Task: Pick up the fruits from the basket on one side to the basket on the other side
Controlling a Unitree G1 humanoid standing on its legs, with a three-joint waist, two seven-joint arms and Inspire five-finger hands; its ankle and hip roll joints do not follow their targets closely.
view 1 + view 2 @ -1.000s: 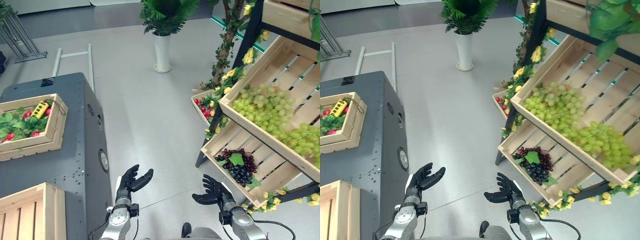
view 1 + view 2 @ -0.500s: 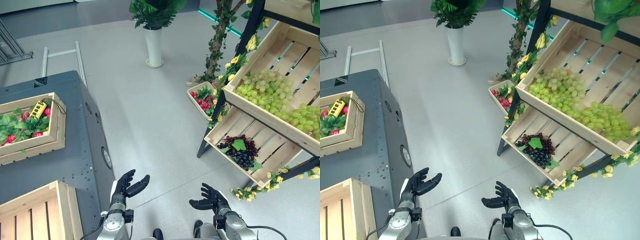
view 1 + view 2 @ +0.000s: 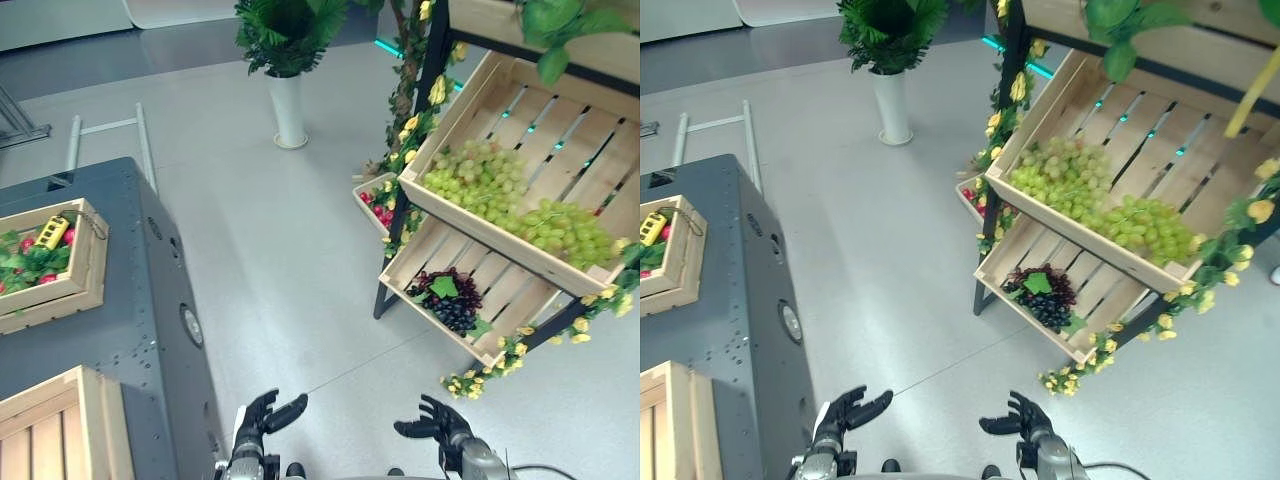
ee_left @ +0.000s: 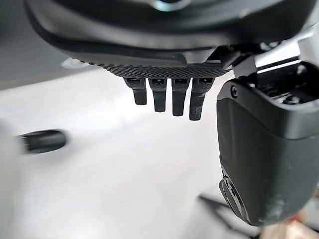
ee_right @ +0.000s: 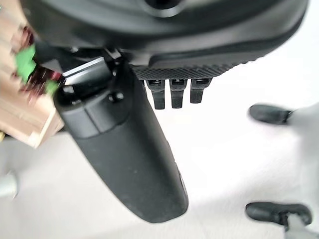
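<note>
The rack (image 3: 560, 270) held two slatted crates: green grapes (image 3: 505, 195) in the upper, one dark bunch (image 3: 447, 298) in the lower. I judged the bunches soft, light and easily crushed, best cupped from beneath. Left of the rack, one empty crate (image 3: 60, 430). My left hand (image 3: 262, 415) and right hand (image 3: 437, 427) hung relaxed, fingers spread, holding nothing.

Open grey floor (image 3: 280, 260) lay ahead of both hands, left hand (image 3: 262, 416) and right hand (image 3: 436, 425) held low with fingers spread and empty. Dark cabinet (image 3: 150, 330) with wooden crates (image 3: 60, 290) walled off the left side. To the right, the slanted shelf crates (image 3: 470, 250) of grapes (image 3: 490, 185) and the flower-wrapped stand leg (image 3: 392, 270) blocked passage; potted plant (image 3: 287, 90) stood far back.
</note>
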